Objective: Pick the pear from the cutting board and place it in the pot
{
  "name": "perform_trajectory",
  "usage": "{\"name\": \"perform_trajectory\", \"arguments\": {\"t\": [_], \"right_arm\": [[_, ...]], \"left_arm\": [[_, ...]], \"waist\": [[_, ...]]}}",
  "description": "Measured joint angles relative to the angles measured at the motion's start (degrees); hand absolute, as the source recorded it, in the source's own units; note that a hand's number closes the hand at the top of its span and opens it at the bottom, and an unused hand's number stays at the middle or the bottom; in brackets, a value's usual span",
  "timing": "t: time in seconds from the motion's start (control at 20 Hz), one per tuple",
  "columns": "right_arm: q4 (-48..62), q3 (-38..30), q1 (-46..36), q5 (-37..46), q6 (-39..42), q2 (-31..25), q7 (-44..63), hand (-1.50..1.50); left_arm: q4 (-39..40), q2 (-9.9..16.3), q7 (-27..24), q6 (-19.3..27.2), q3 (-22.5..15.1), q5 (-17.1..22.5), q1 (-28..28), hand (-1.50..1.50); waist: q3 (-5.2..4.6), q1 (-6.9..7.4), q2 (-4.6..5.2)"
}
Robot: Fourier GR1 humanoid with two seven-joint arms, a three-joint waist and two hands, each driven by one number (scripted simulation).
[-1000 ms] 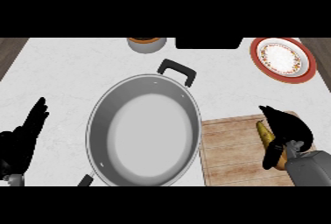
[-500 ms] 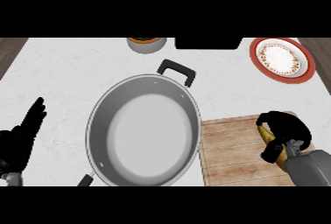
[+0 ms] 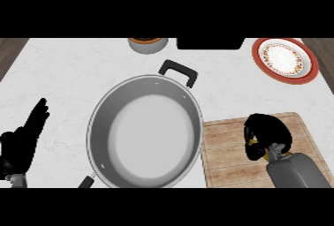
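The black right hand [image 3: 266, 134] is curled round the yellow pear [image 3: 259, 151] on the pale wooden cutting board [image 3: 225, 156] — beside the steel pot [image 3: 145, 132]; the left hand [image 3: 23, 143] rests open.

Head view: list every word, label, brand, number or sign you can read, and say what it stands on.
None can be read.
The plate has a red rim and a speckled band, a pattern with no letters.
The pot, cutting board and counter carry no writing.
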Motion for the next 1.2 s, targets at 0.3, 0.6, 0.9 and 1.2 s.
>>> {"name": "perform_trajectory", "arguments": {"t": [0.3, 0.6, 0.9, 1.2], "right_arm": [[-3.62, 17.27, -2.36, 0.32, -5.69, 13.69, 9.07, 1.50], [-5.44, 30.13, -7.47, 1.87, -14.04, 15.78, 20.39, 1.50], [-8.97, 36.45, -16.31, 10.15, -19.16, 15.53, 27.31, 1.50], [-12.71, 38.05, -24.48, 16.90, -22.18, 15.62, 31.56, 1.50]], "left_arm": [[0.14, -0.58, 0.67, -0.82, -1.83, -0.34, -2.21, 0.00], [1.27, 2.34, 0.63, -2.63, -0.22, -0.73, -2.33, 0.00], [3.42, 4.63, 0.26, -3.93, 2.01, -0.44, -1.71, 0.00], [4.95, 4.21, -0.46, -4.47, 2.31, 0.13, -1.79, 0.00]], "waist": [[0.02, 3.64, 0.08], [-0.09, 5.41, -0.22], [-0.26, 4.32, -1.09], [-0.27, 3.54, -1.29]]}}
